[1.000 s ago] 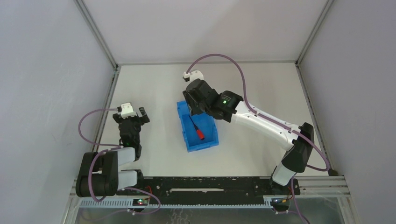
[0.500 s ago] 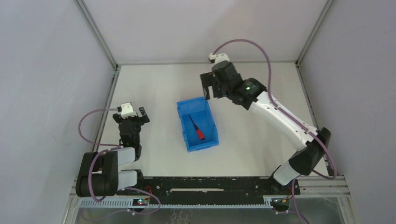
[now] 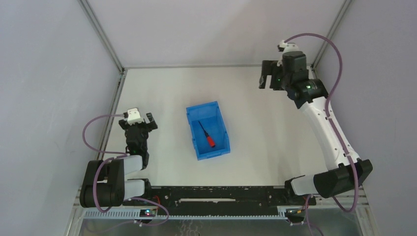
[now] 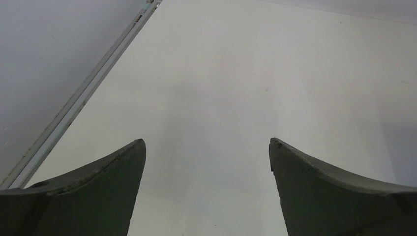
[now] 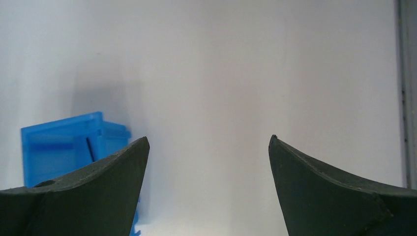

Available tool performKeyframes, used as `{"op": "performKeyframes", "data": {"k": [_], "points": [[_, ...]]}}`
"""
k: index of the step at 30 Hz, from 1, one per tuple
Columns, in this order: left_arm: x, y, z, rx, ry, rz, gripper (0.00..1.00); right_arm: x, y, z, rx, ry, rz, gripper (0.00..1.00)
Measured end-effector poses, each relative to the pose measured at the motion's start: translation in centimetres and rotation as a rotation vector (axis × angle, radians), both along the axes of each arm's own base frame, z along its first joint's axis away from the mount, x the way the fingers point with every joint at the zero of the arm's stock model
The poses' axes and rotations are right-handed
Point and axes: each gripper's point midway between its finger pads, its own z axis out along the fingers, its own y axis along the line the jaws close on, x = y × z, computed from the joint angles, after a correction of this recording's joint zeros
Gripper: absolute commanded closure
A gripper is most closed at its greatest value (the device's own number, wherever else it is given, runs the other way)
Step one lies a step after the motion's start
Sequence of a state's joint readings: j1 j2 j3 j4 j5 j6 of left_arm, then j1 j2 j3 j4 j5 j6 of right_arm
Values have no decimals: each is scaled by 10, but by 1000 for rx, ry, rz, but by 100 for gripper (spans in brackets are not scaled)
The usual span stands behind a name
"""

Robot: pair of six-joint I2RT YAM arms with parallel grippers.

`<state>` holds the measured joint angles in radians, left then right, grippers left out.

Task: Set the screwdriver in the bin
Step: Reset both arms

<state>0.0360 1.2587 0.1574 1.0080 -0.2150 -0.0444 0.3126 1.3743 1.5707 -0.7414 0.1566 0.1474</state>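
Item one, the screwdriver (image 3: 206, 133): it is lying loose on the floor of the bin (image 3: 213, 154), slanting across it, the red handle pointing toward the low near lip and the thin black shaft toward the far-left corner. Nothing is touching it, so the placing is reading as done. Item two, the bin: it is sitting upright near the middle of the table (image 3: 162, 88), slightly turned, between the two arms and well apart from both. Item three, the right gripper (image 3: 267, 82): it is hanging raised over the far-right part of the table, well apart from the bin, its jaws spread wide with nothing between them. In its wrist view the gripper (image 5: 208, 142) is framing bare table, the bin (image 5: 59, 142) is showing at lower left, and a sliver of the black shaft (image 5: 90, 149) is showing inside it. This released, far-off pose is fitting an arm with nothing to carry. Item four, the left gripper (image 3: 141, 121): it is resting low at the left of the table, folded close to its base, jaws parted and empty. Its own view (image 4: 206, 142) is showing only bare table, so it is apparently parked because the job is needing one arm only.
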Motion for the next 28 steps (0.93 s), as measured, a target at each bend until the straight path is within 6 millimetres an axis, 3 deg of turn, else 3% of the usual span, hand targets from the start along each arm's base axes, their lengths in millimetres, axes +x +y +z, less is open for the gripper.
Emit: {"op": "performKeyframes", "data": {"k": [6, 13, 28], "points": [[0, 0, 0, 0, 0, 0, 0, 7, -45, -3, 14, 14, -67, 0], [0, 0, 0, 0, 0, 0, 0, 8, -70, -5, 18, 22, -107, 0], [0, 0, 0, 0, 0, 0, 0, 7, -73, -16, 5, 47, -90, 0]]}}
